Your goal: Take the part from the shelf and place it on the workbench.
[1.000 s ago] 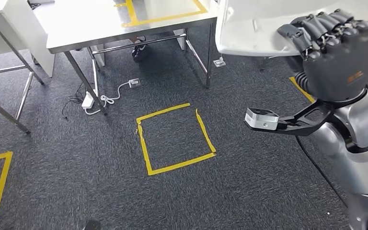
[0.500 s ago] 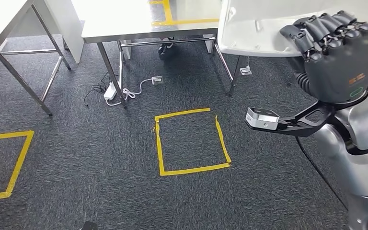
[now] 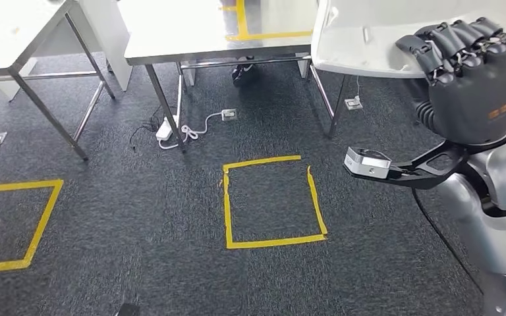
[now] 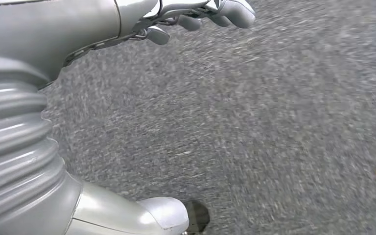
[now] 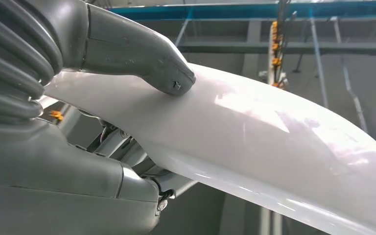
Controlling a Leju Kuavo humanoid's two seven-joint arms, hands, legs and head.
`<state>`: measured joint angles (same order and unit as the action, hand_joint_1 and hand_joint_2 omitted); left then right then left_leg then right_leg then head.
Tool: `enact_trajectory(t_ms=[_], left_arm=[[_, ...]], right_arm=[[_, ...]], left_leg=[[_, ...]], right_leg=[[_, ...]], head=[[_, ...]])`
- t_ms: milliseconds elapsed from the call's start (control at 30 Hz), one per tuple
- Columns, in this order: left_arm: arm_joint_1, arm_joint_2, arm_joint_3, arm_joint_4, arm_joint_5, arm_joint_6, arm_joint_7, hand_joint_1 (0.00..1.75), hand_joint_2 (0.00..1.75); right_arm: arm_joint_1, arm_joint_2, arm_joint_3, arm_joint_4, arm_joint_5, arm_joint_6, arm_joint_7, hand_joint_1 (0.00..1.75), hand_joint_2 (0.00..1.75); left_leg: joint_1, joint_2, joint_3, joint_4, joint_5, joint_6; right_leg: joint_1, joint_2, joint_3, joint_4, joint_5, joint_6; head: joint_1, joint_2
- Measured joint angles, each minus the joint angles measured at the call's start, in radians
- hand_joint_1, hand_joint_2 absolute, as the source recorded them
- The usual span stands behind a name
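- Part (image 3: 369,43): a white, curved moulded panel, held up at the right of the head view, level with the steel tables beyond it.
- Right hand (image 3: 471,79): note its dark fingers (image 3: 458,43) clenched over the panel's near edge. In the right wrist view the thumb (image 5: 142,58) presses down on the glossy white surface (image 5: 254,132), so the part is grasped from both sides.
- Left hand (image 4: 196,12): it hangs above the grey carpet (image 4: 254,122), fingers loosely curled and apart, holding nothing.
- Progress: judge the pick from the shelf as done, since the part is off any support and in the hand. Carrying it to the workbench and setting it down are left.
- Steel tables (image 3: 191,39): they stand ahead across the carpet, past a yellow taped square (image 3: 273,201). You cannot tell which one is the workbench.
- Hidden: the part's upper and far ends are cut off by the frame, so its full shape is unclear.
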<state>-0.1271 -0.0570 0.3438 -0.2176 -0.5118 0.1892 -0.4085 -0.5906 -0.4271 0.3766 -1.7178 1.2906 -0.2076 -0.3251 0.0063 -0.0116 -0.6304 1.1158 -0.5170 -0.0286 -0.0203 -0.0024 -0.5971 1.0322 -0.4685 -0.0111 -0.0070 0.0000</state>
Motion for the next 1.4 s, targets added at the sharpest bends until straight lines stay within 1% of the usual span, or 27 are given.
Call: enact_trajectory(t_ms=[67,100,133,167,233,267,333,433,500,600,633,667,733,767,800,833,867,933,1000,1100,1133,1167,1200,1267,1300,1333,1400], left_arm=[[0.001,-0.001,0.000,0.000,0.000,0.000,0.000,0.00,1.75],[0.001,0.000,0.000,0.000,0.000,-0.001,0.000,0.00,1.75],[0.002,-0.001,0.000,0.000,0.000,-0.003,0.000,0.00,1.75],[0.003,-0.001,0.000,0.000,0.000,-0.004,0.000,0.00,1.75],[0.002,0.000,0.000,0.000,-0.001,-0.007,0.000,0.00,1.75],[0.002,0.000,0.000,0.000,-0.002,-0.007,0.000,0.00,1.75],[0.000,0.001,0.001,0.000,-0.005,-0.007,0.001,0.00,1.75],[0.001,0.000,0.001,0.000,-0.011,-0.009,0.001,0.00,1.75],[0.001,-0.002,0.001,0.000,-0.012,-0.010,0.000,0.00,1.75],[0.002,-0.003,0.004,0.000,-0.012,-0.010,0.000,0.00,1.75],[0.003,-0.003,0.005,0.000,-0.012,-0.010,0.000,0.00,1.75],[0.004,-0.004,0.006,0.000,-0.012,-0.010,0.000,0.00,1.75],[0.005,-0.006,0.006,0.000,-0.012,-0.010,0.000,0.00,1.75],[0.005,-0.007,0.006,0.001,-0.012,-0.010,0.000,0.00,1.75],[0.004,-0.007,0.007,0.001,-0.012,-0.010,0.000,0.00,1.75],[0.004,-0.008,0.007,0.001,-0.012,-0.010,0.000,0.00,1.75],[0.004,-0.008,0.008,0.001,-0.012,-0.010,0.000,0.00,1.75],[0.004,-0.007,0.008,0.000,-0.012,-0.010,0.000,0.00,1.75],[0.002,-0.007,0.008,0.000,-0.014,-0.010,-0.001,0.00,1.75],[0.004,-0.008,0.008,0.000,-0.019,-0.010,-0.001,0.00,1.75],[0.005,-0.007,0.008,0.000,-0.020,-0.010,0.000,0.00,1.75],[0.006,-0.007,0.008,0.001,-0.020,-0.010,0.002,0.00,1.75],[0.006,-0.007,0.008,0.001,-0.021,-0.010,0.002,0.00,1.75],[0.007,-0.006,0.008,0.001,-0.023,-0.010,0.004,0.00,1.75],[0.007,-0.006,0.008,0.002,-0.023,-0.011,0.004,0.00,1.75],[0.007,-0.005,0.008,0.002,-0.024,-0.012,0.004,0.00,1.75],[0.007,-0.005,0.008,0.003,-0.027,-0.013,0.004,0.00,1.75]], right_arm=[[0.000,0.000,-0.001,0.000,0.003,-0.003,0.005,1.75,1.75],[0.001,0.000,-0.001,0.000,0.003,-0.003,0.006,1.75,1.75],[0.001,0.001,-0.001,0.000,0.004,-0.003,0.007,1.75,1.75],[0.001,0.001,-0.001,0.000,0.004,-0.003,0.008,1.75,1.75],[0.000,0.003,-0.002,0.000,0.004,-0.003,0.010,1.75,1.75],[-0.001,0.004,-0.003,0.000,0.003,-0.002,0.012,1.75,1.75],[-0.002,0.006,-0.006,0.000,-0.006,0.007,0.014,1.75,1.75],[0.002,0.006,-0.019,0.000,-0.040,0.026,0.012,1.75,1.75],[-0.004,0.006,-0.026,-0.001,-0.065,0.039,0.007,1.75,1.75],[-0.007,0.006,-0.030,-0.001,-0.091,0.057,-0.002,1.75,1.75],[-0.006,0.006,-0.031,-0.001,-0.096,0.060,-0.005,1.75,1.75],[-0.006,0.006,-0.032,-0.001,-0.099,0.062,-0.006,1.75,1.75],[-0.008,0.006,-0.038,-0.001,-0.104,0.062,-0.007,1.75,1.75],[-0.008,0.006,-0.040,-0.001,-0.105,0.062,-0.007,1.75,1.75],[-0.009,0.006,-0.042,0.000,-0.106,0.063,-0.007,1.75,1.75],[-0.009,0.006,-0.043,0.000,-0.107,0.063,-0.007,1.75,1.75],[-0.009,0.006,-0.043,0.000,-0.107,0.064,-0.007,1.75,1.75],[-0.009,0.006,-0.044,-0.001,-0.107,0.063,-0.007,1.75,1.75],[-0.011,0.006,-0.044,-0.001,-0.107,0.062,-0.007,1.75,1.75],[-0.008,0.007,-0.044,-0.001,-0.105,0.060,-0.004,1.75,1.75],[-0.004,0.007,-0.044,-0.001,-0.102,0.057,-0.002,1.75,1.75],[0.000,0.007,-0.044,-0.001,-0.098,0.052,-0.001,1.75,1.75],[0.002,0.007,-0.044,-0.001,-0.092,0.046,0.000,1.75,1.75],[0.004,0.006,-0.044,-0.001,-0.081,0.035,0.005,1.75,1.75],[0.004,0.006,-0.044,-0.001,-0.076,0.031,0.007,1.75,1.75],[0.004,0.006,-0.044,-0.001,-0.071,0.028,0.008,1.75,1.75],[0.004,0.005,-0.044,-0.001,-0.063,0.022,0.011,1.75,1.75]], left_leg=[[0.001,0.003,-0.072,0.134,-0.050,-0.005],[0.001,0.004,-0.104,0.185,-0.059,-0.005],[0.000,0.004,-0.120,0.203,-0.049,-0.002],[0.000,0.004,-0.116,0.180,-0.021,0.002],[-0.005,0.005,-0.062,0.051,0.056,0.016],[-0.009,0.006,-0.030,-0.013,0.078,0.024],[-0.016,0.008,0.003,-0.079,0.084,0.035],[-0.013,0.004,0.027,-0.100,0.075,0.050],[-0.009,0.001,0.049,-0.108,0.069,0.060],[-0.008,0.001,0.063,-0.108,0.054,0.065],[-0.008,0.000,0.068,-0.107,0.047,0.065],[-0.008,0.000,0.076,-0.106,0.040,0.063],[-0.007,-0.001,0.095,-0.105,0.021,0.058],[-0.008,-0.002,0.105,-0.103,0.013,0.053],[-0.009,-0.002,0.111,-0.104,0.005,0.047],[-0.010,-0.002,0.114,-0.103,-0.001,0.041],[-0.011,-0.002,0.119,-0.101,-0.004,0.034],[-0.011,0.000,0.117,-0.077,-0.002,0.024],[-0.010,0.002,0.076,0.000,-0.009,0.015],[-0.004,0.005,-0.041,0.159,-0.076,0.003],[-0.003,0.005,-0.069,0.182,-0.088,0.002],[-0.003,0.005,-0.082,0.175,-0.080,0.002],[-0.002,0.006,-0.077,0.131,-0.047,0.004],[-0.003,0.007,-0.042,-0.002,0.054,0.010],[-0.005,0.008,-0.028,-0.054,0.084,0.015],[-0.007,0.009,-0.020,-0.083,0.102,0.021],[-0.009,0.009,-0.010,-0.093,0.098,0.035]], right_leg=[[0.002,-0.001,0.007,0.000,-0.008,-0.008],[0.003,0.000,0.011,0.000,-0.013,-0.010],[0.004,0.000,0.017,0.000,-0.019,-0.010],[0.006,0.001,0.025,0.000,-0.025,-0.009],[0.007,0.001,0.044,0.000,-0.038,-0.006],[0.009,0.001,0.050,-0.001,-0.045,-0.002],[0.009,0.002,0.058,-0.003,-0.049,0.009],[0.008,0.002,0.064,0.007,-0.042,0.027],[0.007,0.002,0.033,0.070,-0.065,0.034],[0.005,0.003,-0.088,0.240,-0.125,0.047],[0.004,0.003,-0.117,0.262,-0.125,0.050],[0.004,0.003,-0.126,0.246,-0.102,0.051],[0.004,0.002,-0.093,0.118,-0.004,0.047],[0.006,0.001,-0.072,0.054,0.028,0.042],[0.009,0.001,-0.055,0.009,0.044,0.036],[0.012,0.001,-0.047,-0.011,0.048,0.030],[0.014,0.001,-0.044,-0.012,0.040,0.023],[0.010,0.004,-0.030,-0.015,0.047,0.008],[0.007,0.004,-0.010,-0.018,0.036,-0.005],[0.006,0.004,0.013,-0.020,0.014,-0.012],[0.006,0.005,0.021,-0.020,0.006,-0.011],[0.006,0.006,0.031,-0.019,-0.002,-0.010],[0.006,0.007,0.044,-0.019,-0.011,-0.008],[0.007,0.007,0.066,-0.018,-0.031,-0.002],[0.007,0.008,0.073,-0.018,-0.040,0.003],[0.008,0.008,0.077,-0.020,-0.047,0.009],[0.010,0.010,0.084,-0.020,-0.049,0.023]], head=[[-0.001,0.000],[-0.001,0.000],[-0.001,0.000],[-0.001,0.000],[-0.001,0.000],[-0.001,0.000],[-0.001,0.000],[0.000,0.000],[0.004,0.000],[0.008,0.000],[0.008,0.000],[0.008,0.000],[0.008,0.000],[0.008,0.000],[0.009,0.000],[0.010,0.000],[0.010,0.000],[0.010,0.000],[0.007,0.000],[0.005,0.000],[0.005,0.000],[0.005,0.000],[0.005,0.000],[0.005,0.000],[0.005,0.000],[0.005,0.000],[0.006,0.000]])
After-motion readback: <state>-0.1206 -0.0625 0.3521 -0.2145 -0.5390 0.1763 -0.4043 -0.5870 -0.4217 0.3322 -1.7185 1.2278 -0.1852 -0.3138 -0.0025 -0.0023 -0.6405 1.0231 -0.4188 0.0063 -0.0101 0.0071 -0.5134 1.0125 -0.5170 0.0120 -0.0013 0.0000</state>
